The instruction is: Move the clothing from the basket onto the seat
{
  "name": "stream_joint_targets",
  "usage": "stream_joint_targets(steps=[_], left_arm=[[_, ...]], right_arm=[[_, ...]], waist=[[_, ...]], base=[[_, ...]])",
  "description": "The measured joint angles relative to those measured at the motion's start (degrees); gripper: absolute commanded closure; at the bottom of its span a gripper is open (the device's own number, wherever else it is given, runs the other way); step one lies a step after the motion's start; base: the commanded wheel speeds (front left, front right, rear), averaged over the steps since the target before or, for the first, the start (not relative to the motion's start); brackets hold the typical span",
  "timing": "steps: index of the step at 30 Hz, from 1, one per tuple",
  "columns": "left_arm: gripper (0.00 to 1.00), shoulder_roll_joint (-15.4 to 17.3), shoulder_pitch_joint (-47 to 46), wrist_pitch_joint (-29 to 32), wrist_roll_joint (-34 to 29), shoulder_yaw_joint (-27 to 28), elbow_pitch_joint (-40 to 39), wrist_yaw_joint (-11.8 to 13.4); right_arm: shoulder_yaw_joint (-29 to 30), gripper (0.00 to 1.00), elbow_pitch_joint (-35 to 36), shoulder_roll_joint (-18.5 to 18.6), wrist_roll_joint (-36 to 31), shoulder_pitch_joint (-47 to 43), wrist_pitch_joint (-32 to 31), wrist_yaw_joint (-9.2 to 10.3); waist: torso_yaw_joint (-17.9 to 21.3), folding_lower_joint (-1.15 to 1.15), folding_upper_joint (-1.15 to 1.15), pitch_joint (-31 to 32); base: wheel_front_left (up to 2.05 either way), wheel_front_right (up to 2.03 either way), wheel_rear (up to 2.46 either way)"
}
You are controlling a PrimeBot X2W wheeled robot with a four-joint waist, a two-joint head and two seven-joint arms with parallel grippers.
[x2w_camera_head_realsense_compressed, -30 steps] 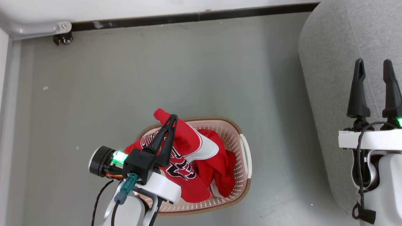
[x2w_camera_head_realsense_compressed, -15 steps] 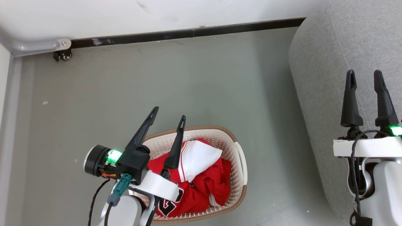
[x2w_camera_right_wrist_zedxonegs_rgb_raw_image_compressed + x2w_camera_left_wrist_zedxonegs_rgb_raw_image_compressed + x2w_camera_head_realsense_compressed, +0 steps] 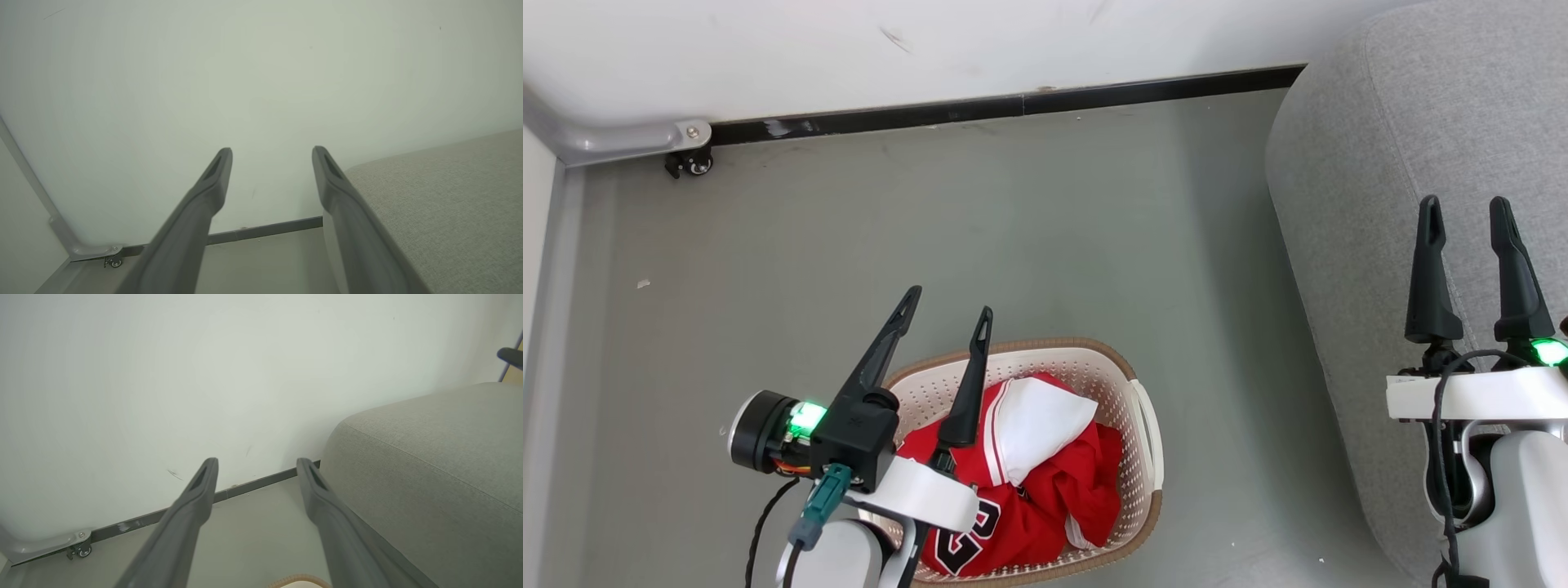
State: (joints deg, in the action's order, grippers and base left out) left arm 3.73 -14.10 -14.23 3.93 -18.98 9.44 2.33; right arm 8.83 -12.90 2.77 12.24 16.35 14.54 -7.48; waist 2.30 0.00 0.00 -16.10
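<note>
clothing (image 3: 1054, 498) piled in basket (image 3: 1086, 369); left fingers (image 3: 970, 384) spread, empty, above rim.

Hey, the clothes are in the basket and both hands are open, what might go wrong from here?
1. The open left hand points past the back rim of the basket, not at the clothes; closing there may catch only a fold or nothing.
2. The seat stands to the right across bare floor; a loosely gripped garment could drop short.
3. The open right hand hangs over the seat's edge and may crowd the drop.
</note>
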Motion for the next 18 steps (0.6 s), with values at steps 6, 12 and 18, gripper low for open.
stream_joint_targets(steps=[6, 12, 18], left_arm=[[0.0, -0.01, 0.14, 0.0, 1.19, 0.89, -0.49, 0.01], [0.0, -0.01, 0.68, 0.0, 2.47, 3.25, -0.99, 0.75], [0.0, 0.21, 0.92, 0.0, 3.1, 6.16, -1.49, 1.8]], right_arm=[[-0.36, 0.0, 0.0, 0.0, 0.01, -0.04, 0.0, 0.0], [-0.58, 0.0, 0.01, 0.0, -0.01, -1.12, 0.0, 0.0], [-0.7, 0.0, 0.14, 0.0, -0.27, -1.76, 0.0, 0.0]], waist=[[0.07, 0.0, 0.0, 0.58], [0.25, 0.0, 0.0, 1.51], [0.39, 0.0, 0.0, 2.82]], base=[[0.0, 0.0, 0.0], [0.0, 0.0, 0.0], [0.0, 0.0, 0.0]])
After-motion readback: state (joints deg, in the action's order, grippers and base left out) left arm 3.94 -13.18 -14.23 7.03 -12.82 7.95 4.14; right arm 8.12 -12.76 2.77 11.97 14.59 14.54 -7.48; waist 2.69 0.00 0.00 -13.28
